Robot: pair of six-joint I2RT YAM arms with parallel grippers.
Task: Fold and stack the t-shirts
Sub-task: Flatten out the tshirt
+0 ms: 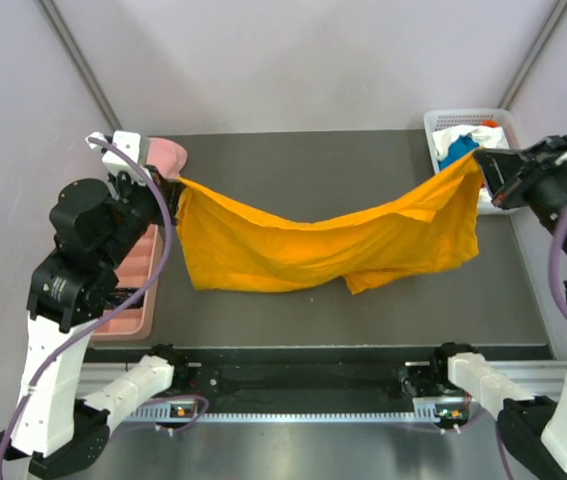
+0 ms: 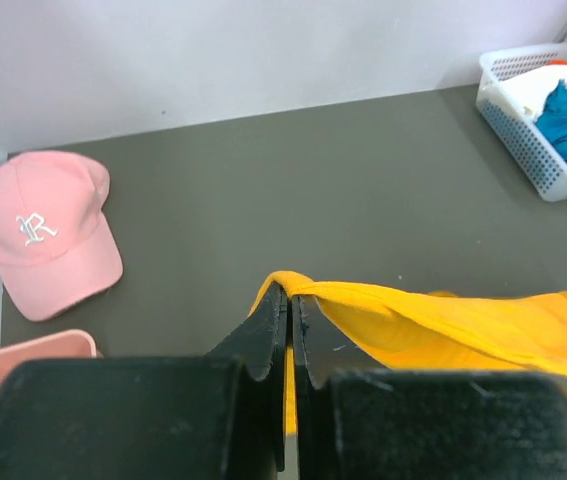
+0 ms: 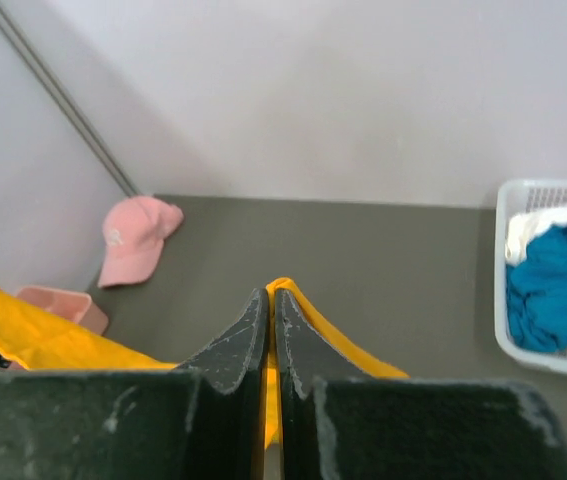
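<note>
Your left claw (image 1: 176, 186) and right claw (image 1: 482, 158) each clamp a corner of the orange shirt (image 1: 323, 245), sagging between them; a teal shirt (image 1: 455, 151) sits in the basket (image 1: 468, 113) beside the right claw.

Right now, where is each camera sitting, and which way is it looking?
Top external: fixed above and behind the arms, looking down on the table; shows both arms, with the left gripper and right gripper holding the orange t-shirt between them.
Left wrist: on the left arm, looking past the shut left gripper toward the back wall, pink cap left, white basket right.
Right wrist: on the right arm, looking past the shut right gripper toward the far left corner.
Shared: both wrist views show the t-shirt, cap and basket.
</note>
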